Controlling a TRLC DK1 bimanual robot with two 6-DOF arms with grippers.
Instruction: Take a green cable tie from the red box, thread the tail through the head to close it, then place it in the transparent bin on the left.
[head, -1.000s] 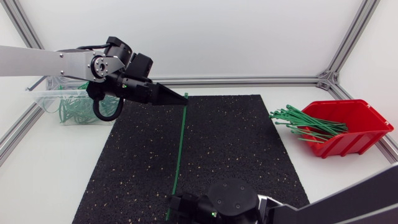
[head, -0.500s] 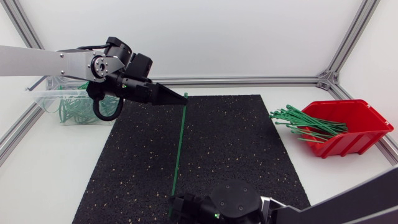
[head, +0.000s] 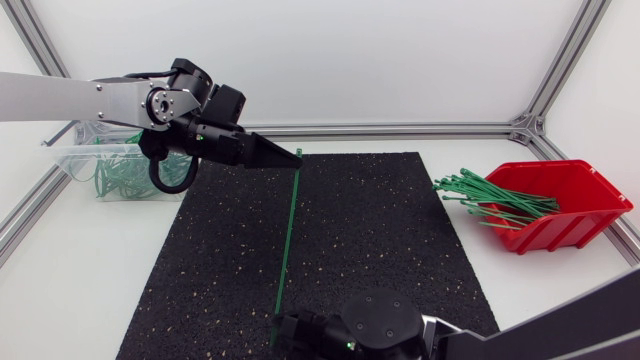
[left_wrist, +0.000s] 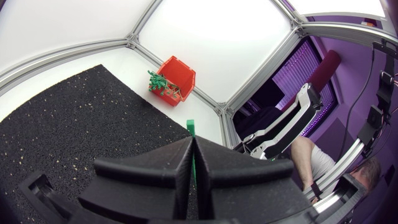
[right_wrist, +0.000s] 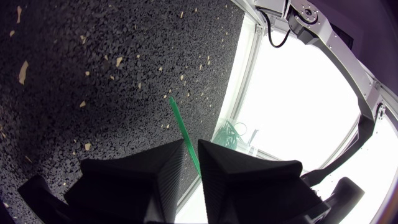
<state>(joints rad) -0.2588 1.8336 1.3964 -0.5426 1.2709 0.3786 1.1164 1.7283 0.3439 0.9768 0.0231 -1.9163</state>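
While the green cable tie (head: 288, 235) has barely shifted over the last second, I log this as a hold, not a new step. It runs straight and taut above the black mat (head: 380, 230), not yet looped, from my left tool (head: 292, 156) at its far end to my right tool (head: 280, 328) at its near end.

Change noted: the near end has crept a little as my right wrist edges slightly sideways. The far end has not moved.

Left tool: fingers pressed together on the tie just behind the head (left_wrist: 191, 128), which pokes out past the tips in the left wrist view.

Right tool: fingers only a narrow slit apart, clamped on the strap. The tail (right_wrist: 177, 115) sticks out ahead of the tips in the right wrist view.

Both ends are gripped, so neither is free.

Judgement: the pick from the red box (head: 580, 200) is done and threading has not begun. The small right-side adjustment reads as lining up the tail before bending it round. The next move needs the two ends brought together with the tail tip aimed squarely at the head. The strap looks springy and may bow off line.

Surroundings: the red box sits at the right side of the surface (head: 90, 290), with spare ties (head: 490, 200) bristling over its rim. The transparent bin (head: 75, 165) stands at the far left behind my left arm. It holds closed ties (head: 115, 175) and is well apart from the tie in hand.
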